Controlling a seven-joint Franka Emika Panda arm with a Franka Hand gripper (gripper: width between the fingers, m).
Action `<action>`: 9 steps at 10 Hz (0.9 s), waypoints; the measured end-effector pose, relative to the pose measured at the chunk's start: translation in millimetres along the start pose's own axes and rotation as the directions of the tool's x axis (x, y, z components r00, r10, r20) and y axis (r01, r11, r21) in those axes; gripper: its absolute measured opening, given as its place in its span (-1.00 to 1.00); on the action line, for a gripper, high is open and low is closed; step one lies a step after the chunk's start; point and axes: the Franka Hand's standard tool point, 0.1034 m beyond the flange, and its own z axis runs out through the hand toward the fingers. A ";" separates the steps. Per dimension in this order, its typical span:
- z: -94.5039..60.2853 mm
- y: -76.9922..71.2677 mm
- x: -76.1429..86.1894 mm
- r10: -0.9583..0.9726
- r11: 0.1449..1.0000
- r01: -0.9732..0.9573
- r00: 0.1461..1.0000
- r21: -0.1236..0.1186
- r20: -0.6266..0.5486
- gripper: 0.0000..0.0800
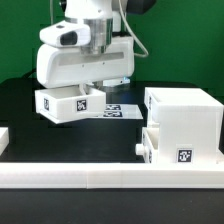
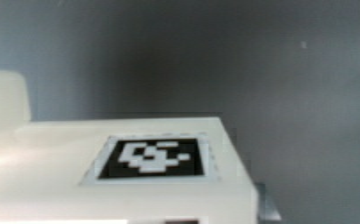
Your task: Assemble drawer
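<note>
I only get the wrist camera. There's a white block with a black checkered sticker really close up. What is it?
Observer: It is a small white drawer box with a tag on its side, seen whole in the exterior view.
Operator: Is the robot hand on it?
Observer: The gripper sits right over its top; the fingers are shut on it.
Operator: Is anything else there?
Observer: Yes, a bigger white drawer case stands toward the exterior view's right, apart from the box.
Operator: Anything between them?
Observer: The marker board lies flat on the black table there.
</note>
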 end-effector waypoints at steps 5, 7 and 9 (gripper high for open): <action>-1.5 9.5 0.6 -0.349 0.937 0.349 0.937 -0.013 0.004 -0.89; -5.0 19.7 11.1 -0.592 0.805 0.593 0.805 -0.028 0.034 -0.89; -3.0 21.4 11.9 -0.693 0.719 0.695 0.719 -0.024 0.053 -0.89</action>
